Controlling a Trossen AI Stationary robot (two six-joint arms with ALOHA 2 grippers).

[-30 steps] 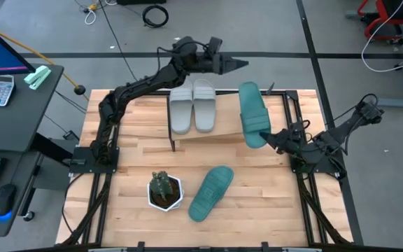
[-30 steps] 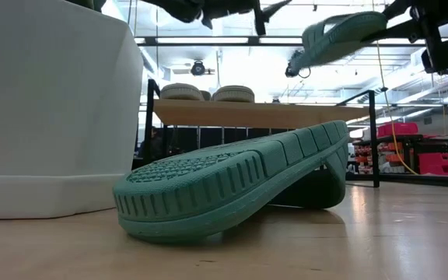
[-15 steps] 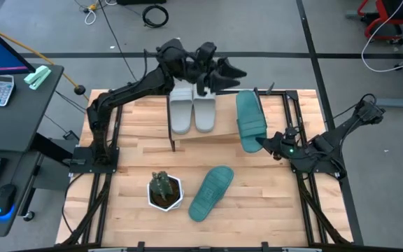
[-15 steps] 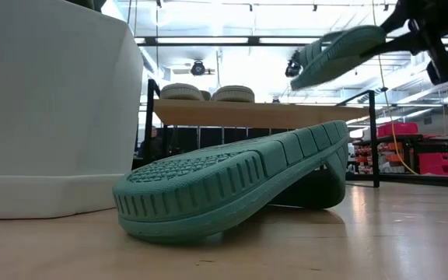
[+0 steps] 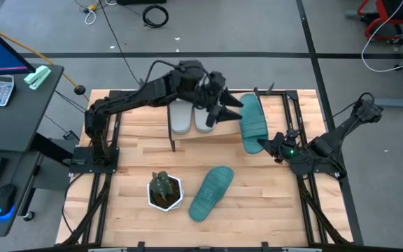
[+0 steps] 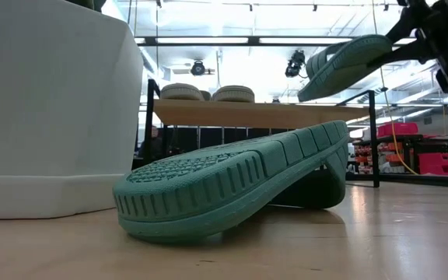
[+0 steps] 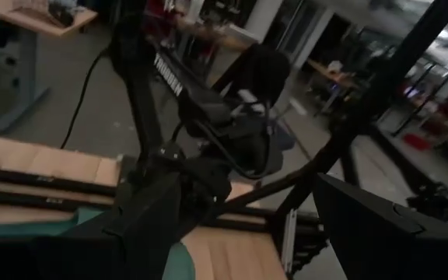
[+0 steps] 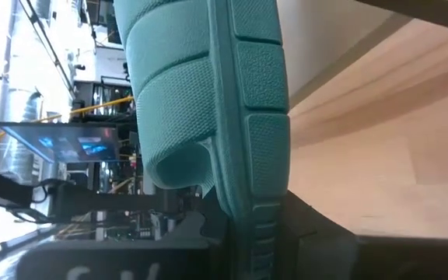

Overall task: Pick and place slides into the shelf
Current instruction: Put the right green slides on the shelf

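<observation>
Right gripper (image 5: 266, 145) pinches the toe end of a teal green rubbery slide (image 5: 252, 122), held above the light wooden shelf (image 5: 219, 133) at centre-right of the high view. Level it beside the grey pair (image 5: 191, 117) before release. Left gripper (image 5: 226, 112) hovers adjacent, fingers spread.

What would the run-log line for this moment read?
right gripper: shut on teal slide, held above shelf | left gripper: open, beside it | grey pair: on shelf | second teal slide: on table

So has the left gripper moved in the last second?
Yes. In the high view the left gripper has swung from beyond the shelf's far edge to above its top, beside the grey slides.
</observation>
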